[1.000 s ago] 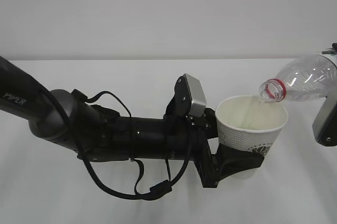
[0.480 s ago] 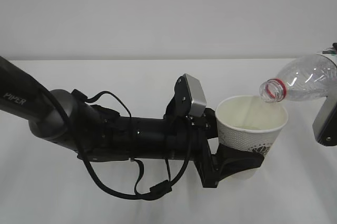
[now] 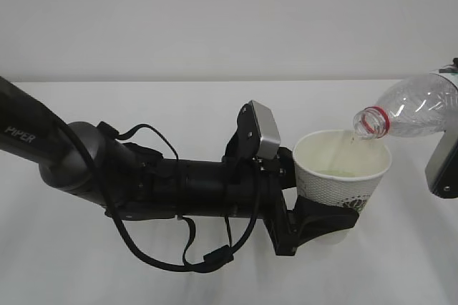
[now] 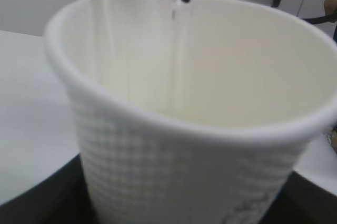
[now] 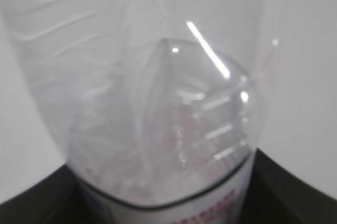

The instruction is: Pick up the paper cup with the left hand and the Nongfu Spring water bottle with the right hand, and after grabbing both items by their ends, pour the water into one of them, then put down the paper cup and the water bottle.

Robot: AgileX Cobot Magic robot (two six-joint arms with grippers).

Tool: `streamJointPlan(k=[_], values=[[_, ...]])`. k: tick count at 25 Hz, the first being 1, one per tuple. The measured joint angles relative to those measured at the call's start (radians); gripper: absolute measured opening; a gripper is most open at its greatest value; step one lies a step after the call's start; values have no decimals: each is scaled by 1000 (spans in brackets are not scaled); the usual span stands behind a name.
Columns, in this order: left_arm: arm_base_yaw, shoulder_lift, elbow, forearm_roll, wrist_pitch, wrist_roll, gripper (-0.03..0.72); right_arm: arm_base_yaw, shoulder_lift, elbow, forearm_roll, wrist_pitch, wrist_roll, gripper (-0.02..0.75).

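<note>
White paper makes the small paper cup w/ a rolled rim, a cream inside and a dark logo low on its side. It stands upright above the white table, held up off it. The left hand, a thick black arm w/ white "PIPER" letters, loose black cables and a grey camera block, comes in from the left of the cup. Its black jaws are closed around the cup's lower part, gripping it from both sides.

Just right of the cup and a bit higher is the Nongfu Spring water bottle, clear ribbed plastic w/ a red neck ring and no cap. It lies tipped over, mouth pointing down-left, right at the cup's far right rim. The right hand, a black gripper w/ a grey block, sits at the picture's right edge beside the bottle's fat end. In the right wrist view black jaws hug both sides of the bottle near its red-and-white label, so it is gripping the bottle.

In the left wrist view a thin stream of clear water falls from above the cup into it, near the back wall. Some liquid shows at the cup's bottom.
</note>
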Motion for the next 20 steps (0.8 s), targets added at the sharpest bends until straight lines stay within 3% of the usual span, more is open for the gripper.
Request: streamJointPlan(k=[20], values=[[0, 0, 0, 0, 0, 0, 538, 0, 0, 0, 2, -2, -6, 496]])
